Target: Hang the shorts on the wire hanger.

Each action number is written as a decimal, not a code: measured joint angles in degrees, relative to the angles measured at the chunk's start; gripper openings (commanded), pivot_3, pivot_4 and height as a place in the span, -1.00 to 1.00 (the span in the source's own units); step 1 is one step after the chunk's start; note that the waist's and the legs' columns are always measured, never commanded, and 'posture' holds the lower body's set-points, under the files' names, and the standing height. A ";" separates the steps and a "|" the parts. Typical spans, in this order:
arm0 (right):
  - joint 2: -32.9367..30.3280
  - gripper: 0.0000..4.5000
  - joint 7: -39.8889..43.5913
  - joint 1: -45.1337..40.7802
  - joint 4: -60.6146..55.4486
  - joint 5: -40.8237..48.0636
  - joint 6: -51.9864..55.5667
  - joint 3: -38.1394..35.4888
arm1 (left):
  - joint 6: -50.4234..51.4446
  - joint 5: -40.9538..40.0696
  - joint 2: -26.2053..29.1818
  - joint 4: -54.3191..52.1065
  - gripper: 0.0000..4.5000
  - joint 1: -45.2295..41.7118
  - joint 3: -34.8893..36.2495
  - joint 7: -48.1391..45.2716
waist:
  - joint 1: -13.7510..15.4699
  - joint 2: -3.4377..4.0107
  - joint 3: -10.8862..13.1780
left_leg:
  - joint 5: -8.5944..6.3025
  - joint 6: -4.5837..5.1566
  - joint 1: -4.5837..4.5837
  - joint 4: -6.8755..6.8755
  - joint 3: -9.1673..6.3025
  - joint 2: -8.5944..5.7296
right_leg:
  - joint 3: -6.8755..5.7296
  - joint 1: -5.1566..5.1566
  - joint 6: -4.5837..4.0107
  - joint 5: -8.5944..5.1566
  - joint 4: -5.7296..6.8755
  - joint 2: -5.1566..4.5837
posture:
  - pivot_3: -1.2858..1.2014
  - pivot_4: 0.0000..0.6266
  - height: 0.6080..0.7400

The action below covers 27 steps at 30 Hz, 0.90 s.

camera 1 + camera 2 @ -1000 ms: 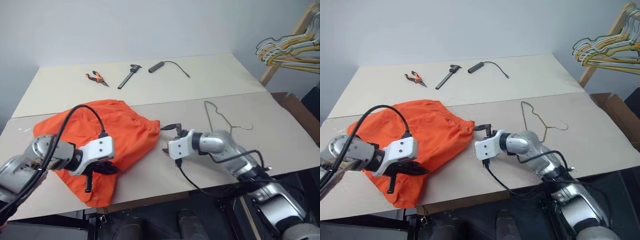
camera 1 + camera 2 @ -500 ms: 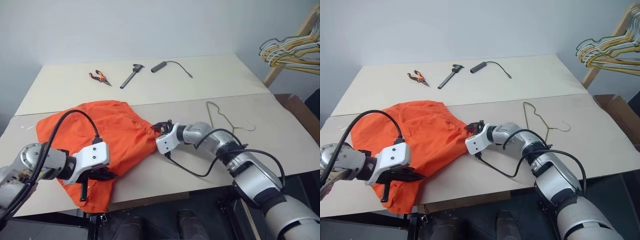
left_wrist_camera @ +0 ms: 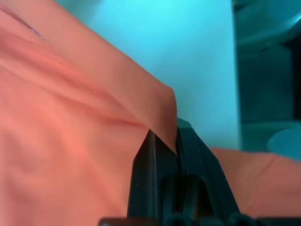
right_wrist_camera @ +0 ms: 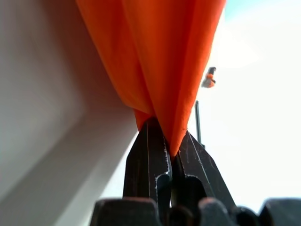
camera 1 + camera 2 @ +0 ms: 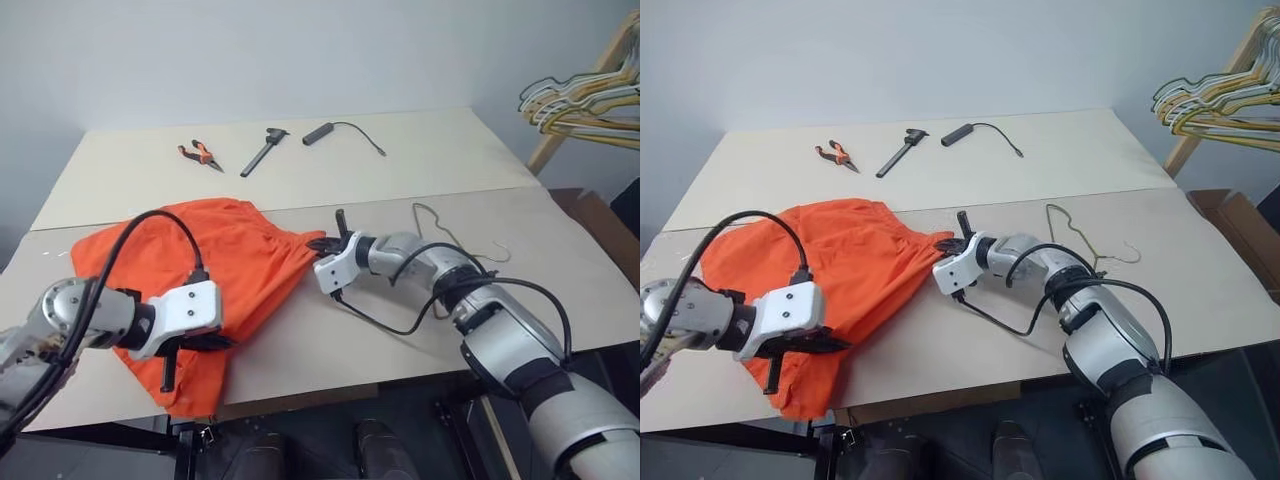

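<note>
- Orange fabric is what both of your grippers have: the shorts [image 5: 215, 265] lie spread on the near board of the table [image 5: 420, 160], toward your left side.
- Your left gripper [image 3: 165, 141] is pressed together on a fold of the cloth at the near edge of the shorts.
- Your right gripper [image 4: 167, 141] is pinching the edge of the shorts that faces the wire hanger, with the fabric bunched between its fingers.
- The wire hanger [image 5: 450, 235] lies flat on the table behind your right forearm, apart from the shorts.
- On the far board you have pliers [image 5: 195, 153], a dark tool [image 5: 262, 148] and a cabled black stick [image 5: 335, 130].
- Bunched hangers [image 5: 585, 100] hang off to your right.
</note>
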 measured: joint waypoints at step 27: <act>-19.88 -0.99 24.79 48.04 -75.01 10.63 35.30 -19.26 | -32.69 11.05 -5.16 23.04 -1.00 -15.53 -12.91 -16.92 | -4.98 -0.07 -0.09 | -0.23 0.40 -0.04 0.31 0.35 0.48 | 0.31 0.12 0.11 -0.01 0.01 0.18 | -0.07 -0.74 1.00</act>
